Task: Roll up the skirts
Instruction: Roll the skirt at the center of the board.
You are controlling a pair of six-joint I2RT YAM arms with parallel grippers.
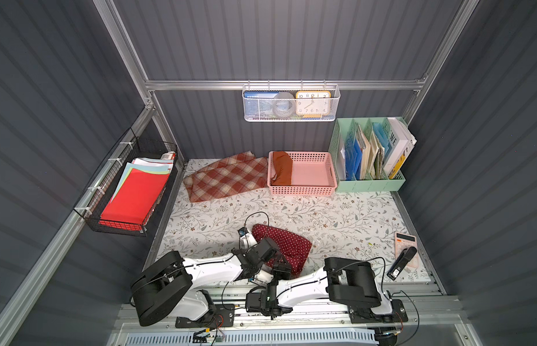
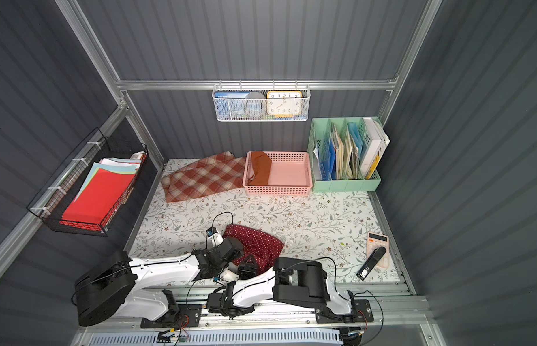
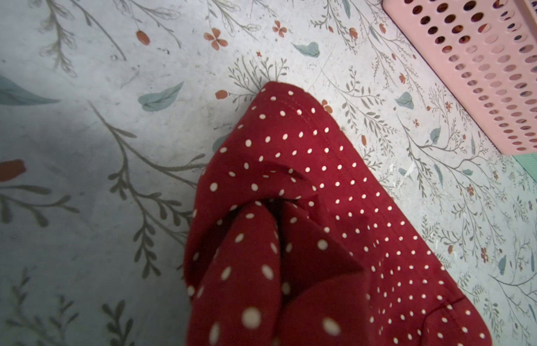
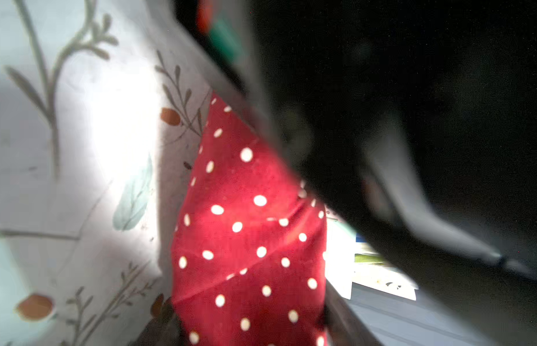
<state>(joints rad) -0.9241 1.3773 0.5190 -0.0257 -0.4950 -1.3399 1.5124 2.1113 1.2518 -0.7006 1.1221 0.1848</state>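
Observation:
The dark red polka-dot skirt (image 1: 286,244) (image 2: 258,239) lies bunched near the table's front centre. My left gripper (image 1: 271,260) (image 2: 239,254) is shut on its near left end. In the left wrist view the skirt (image 3: 306,167) gathers into folds toward the jaws, which it hides. My right gripper (image 1: 283,268) (image 2: 249,265) sits at the near edge, and its dark fingers (image 4: 336,326) are closing on a fold of the skirt (image 4: 249,227) from both sides. The plaid skirt (image 1: 228,179) (image 2: 204,178) lies flat at the back left. The rust-orange skirt (image 1: 282,167) (image 2: 259,167) sits rolled in the pink basket (image 1: 303,190) (image 3: 486,75).
A green file organizer (image 1: 369,182) stands at the back right. A calculator (image 1: 405,239) and a black stapler (image 1: 402,263) lie at the right edge. A black wire basket (image 1: 132,194) with red paper hangs on the left wall, and a white mesh basket (image 1: 288,103) on the back wall.

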